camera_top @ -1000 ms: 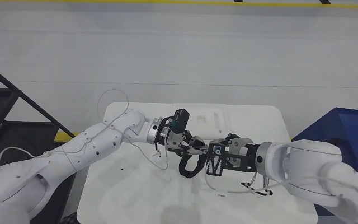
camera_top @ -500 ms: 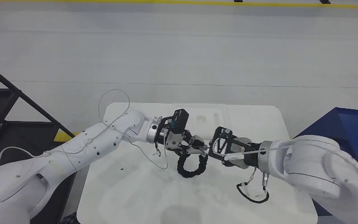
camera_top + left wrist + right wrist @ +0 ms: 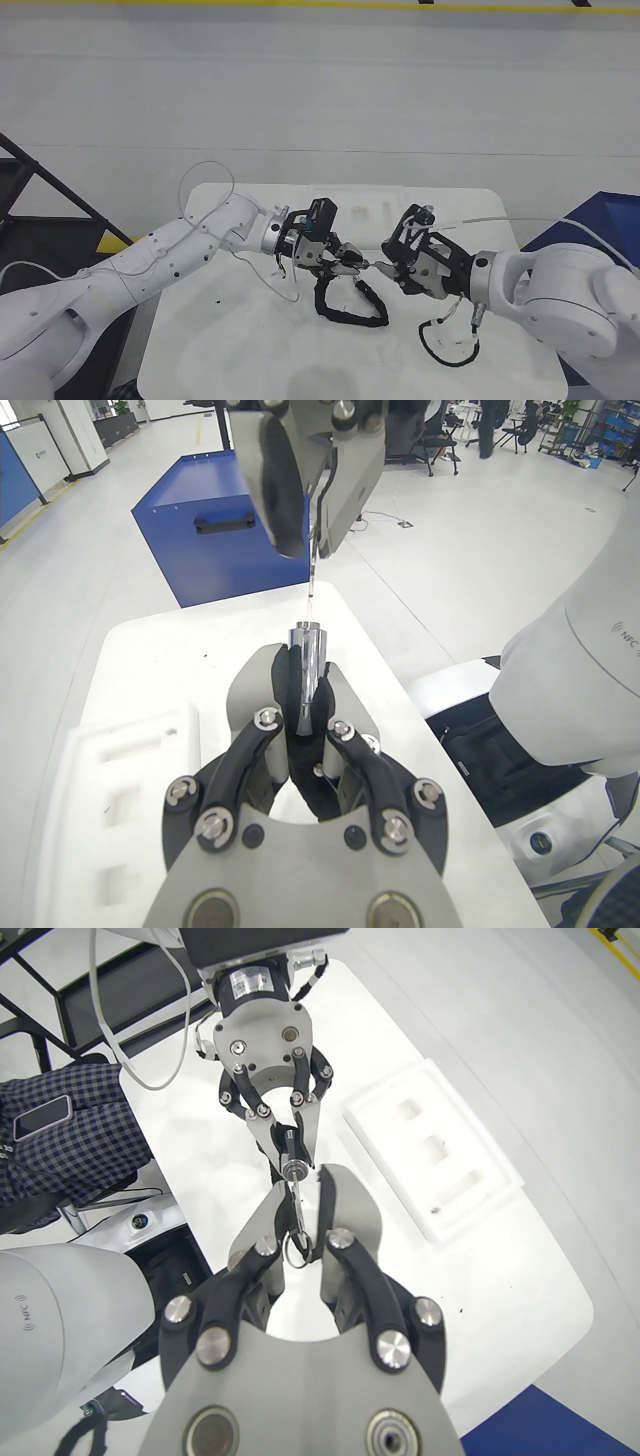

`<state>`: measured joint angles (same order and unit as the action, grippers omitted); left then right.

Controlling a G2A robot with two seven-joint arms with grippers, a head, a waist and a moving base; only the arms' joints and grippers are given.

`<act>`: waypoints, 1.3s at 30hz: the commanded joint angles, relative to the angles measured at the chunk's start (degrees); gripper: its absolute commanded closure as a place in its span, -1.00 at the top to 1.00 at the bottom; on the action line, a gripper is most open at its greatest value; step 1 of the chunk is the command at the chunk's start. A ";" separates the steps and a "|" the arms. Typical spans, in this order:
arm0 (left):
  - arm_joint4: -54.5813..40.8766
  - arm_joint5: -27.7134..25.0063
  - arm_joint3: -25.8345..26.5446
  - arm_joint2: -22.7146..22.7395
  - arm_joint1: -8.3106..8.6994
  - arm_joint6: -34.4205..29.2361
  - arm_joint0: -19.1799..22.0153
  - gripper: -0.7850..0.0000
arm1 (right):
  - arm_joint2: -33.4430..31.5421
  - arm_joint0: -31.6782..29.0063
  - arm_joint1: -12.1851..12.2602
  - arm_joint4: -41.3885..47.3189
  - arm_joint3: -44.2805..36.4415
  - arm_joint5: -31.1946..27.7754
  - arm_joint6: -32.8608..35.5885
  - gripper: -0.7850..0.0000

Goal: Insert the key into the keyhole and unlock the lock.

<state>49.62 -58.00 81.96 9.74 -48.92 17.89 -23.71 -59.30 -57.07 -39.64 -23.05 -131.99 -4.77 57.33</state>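
Observation:
Above the middle of the white table [image 3: 250, 340], my left gripper [image 3: 305, 655] is shut on a chrome lock cylinder [image 3: 306, 670], keyhole end toward the other arm. My right gripper [image 3: 305, 1188] faces it, opening around the key [image 3: 296, 1208], whose ring [image 3: 298, 1248] hangs between the fingers. The key's tip sits in the keyhole [image 3: 292, 1171]. In the top view the left gripper [image 3: 350, 263] and right gripper [image 3: 385, 268] meet tip to tip. The lock's black cable [image 3: 350, 305] hangs below them in a long open curve.
A white foam tray [image 3: 375, 212] with cut-out pockets lies at the table's far side. A blue box [image 3: 600, 230] stands off the table beside the right arm. A black cord [image 3: 450, 345] loops under the right wrist.
My right wrist has rolled around the key's axis while staying at the keyhole. The black cable, curled in a tight loop before, has dropped into a longer, open curve.

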 commanded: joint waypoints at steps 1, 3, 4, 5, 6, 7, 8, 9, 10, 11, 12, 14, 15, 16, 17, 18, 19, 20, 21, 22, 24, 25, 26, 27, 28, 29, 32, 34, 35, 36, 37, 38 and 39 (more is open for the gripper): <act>0.07 0.00 -0.52 0.00 -0.02 -0.84 -0.45 -1.00 | -0.92 -0.81 0.04 0.57 -0.02 -0.04 -0.97 1.00; 0.13 0.00 -1.03 0.00 -0.04 -1.64 -0.79 -1.00 | -1.68 -1.45 0.13 0.42 -0.07 -0.33 -1.13 1.00; 0.17 0.00 -1.29 0.01 -0.06 -2.22 -0.95 -1.00 | -2.14 -1.93 0.15 0.73 -0.16 -0.37 -1.72 1.00; 0.17 0.00 -1.79 0.00 -0.07 -3.05 -1.18 -1.00 | -2.59 -2.38 0.19 0.78 -0.22 -0.54 -2.07 1.00; 0.20 0.00 -2.16 0.03 -0.10 -3.88 -1.37 -1.00 | -3.01 -2.81 0.24 0.77 -0.30 -0.75 -2.10 1.00; 0.19 0.00 -2.50 0.07 -0.14 -4.71 -1.58 -1.00 | -3.47 -3.20 0.30 0.71 -0.38 -0.89 -2.14 1.00; 0.13 0.00 -2.75 0.11 -0.18 -5.44 -1.82 -1.00 | -3.97 -3.63 0.32 0.79 -0.49 -0.85 -2.63 1.00; 0.10 0.00 -3.02 0.18 -0.24 -6.14 -2.09 -1.00 | -4.43 -4.08 0.37 0.78 -0.59 -0.93 -2.83 1.00; 0.19 0.00 -3.38 0.20 -0.30 -7.04 -2.39 -1.00 | -4.85 -4.51 0.42 0.72 -0.71 -1.07 -2.76 1.00; 0.15 0.00 -3.65 0.28 -0.38 -7.75 -2.72 -1.00 | -5.33 -4.92 0.46 0.76 -0.76 -1.07 -2.93 1.00; 0.04 0.00 -3.69 0.31 -0.49 -8.19 -3.14 -1.00 | -5.79 -5.33 0.50 0.75 -0.85 -1.16 -3.10 1.00; 0.02 0.00 -4.06 0.30 -0.71 -9.12 -3.86 -1.00 | -6.57 -6.14 0.56 0.69 -1.05 -1.24 -3.37 1.00; -0.15 0.00 -4.12 0.25 -0.86 -9.30 -4.27 -1.00 | -6.90 -6.56 0.56 0.76 -1.21 -1.31 -3.79 1.00; -0.26 0.00 -4.37 0.14 -1.01 -9.63 -4.65 -1.00 | -7.23 -7.04 0.54 0.97 -1.19 -1.20 -4.50 1.00; -0.13 0.00 -4.73 0.01 -1.19 -10.28 -4.91 -1.00 | -7.55 -7.40 0.53 0.85 -1.46 -1.53 -5.18 1.00; -0.14 0.00 -5.15 0.00 -1.41 -10.85 -5.24 -1.00 | -7.80 -7.79 0.54 0.52 -1.47 -1.70 -5.36 1.00; -0.04 0.00 -5.72 0.00 -1.66 -11.53 -5.58 -1.00 | -8.03 -8.15 0.54 0.37 -1.58 -1.82 -5.50 1.00; 0.29 0.02 -6.51 0.00 -1.94 -12.53 -5.81 -1.00 | -8.26 -8.49 0.53 0.31 -1.63 -1.78 -5.69 1.00; 0.48 0.27 -7.26 0.01 -2.27 -13.34 -6.10 -1.00 | -8.46 -8.79 0.53 0.22 -1.70 -1.85 -5.74 1.00; 0.55 0.69 -8.00 0.00 -2.63 -14.00 -6.48 -1.00 | -8.63 -9.06 0.53 0.08 -1.72 -1.95 -5.66 1.00; 1.27 1.82 -9.48 0.00 -3.38 -15.86 -7.10 -1.00 | -8.96 -9.56 0.49 -0.02 -1.78 -1.98 -5.88 1.00; 1.48 2.26 -10.11 0.00 -3.78 -16.40 -7.50 -1.00 | -9.08 -9.78 0.47 -0.10 -1.81 -2.07 -5.92 1.00; 1.73 2.66 -10.89 0.00 -4.17 -16.93 -7.89 -1.00 | -9.19 -9.99 0.45 -0.19 -1.83 -2.16 -5.95 1.00; 2.46 3.18 -11.59 0.00 -4.58 -17.88 -8.17 -1.00 | -9.29 -10.19 0.42 -0.29 -1.82 -2.26 -5.99 1.00; 2.80 3.43 -12.11 0.00 -5.01 -18.29 -8.57 -1.00 | -9.38 -10.39 0.39 -0.36 -1.79 -2.38 -6.13 1.00; 2.86 3.42 -12.71 0.02 -5.42 -18.20 -9.00 -1.00 | -9.44 -10.62 0.36 -0.38 -1.71 -2.45 -6.26 1.00; 4.66 4.19 -14.53 0.06 -6.68 -18.76 -9.90 -1.00 | -9.57 -11.12 0.26 -0.70 -1.54 -2.89 -6.32 1.00; 6.17 4.67 -15.40 0.02 -7.52 -19.10 -10.35 -1.00 | -9.54 -11.35 0.19 -1.05 -1.50 -3.28 -6.26 1.00; 6.44 4.68 -15.88 0.08 -7.91 -18.80 -10.64 -0.88 | -9.43 -11.42 0.16 -1.30 -1.46 -3.60 -6.05 1.00; 7.76 4.91 -16.37 0.00 -8.29 -19.67 -10.66 -0.64 | -9.36 -11.45 0.10 -1.43 -1.38 -3.70 -6.09 1.00; 8.30 4.97 -16.69 0.02 -8.68 -19.94 -10.88 -0.58 | -9.28 -11.48 0.04 -1.54 -1.31 -3.75 -6.16 1.00; 8.59 5.13 -17.23 0.10 -9.05 -20.00 -11.04 -0.56 | -9.15 -11.52 -0.02 -1.60 -1.27 -3.85 -6.19 1.00; 9.41 5.56 -17.64 0.09 -9.43 -20.50 -11.09 -0.49 | -9.06 -11.54 -0.08 -1.72 -1.20 -3.90 -6.24 1.00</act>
<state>58.44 -52.75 64.67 9.81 -58.08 -2.30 -34.76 -68.43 -68.60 -39.68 -24.71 -133.23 -8.65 51.13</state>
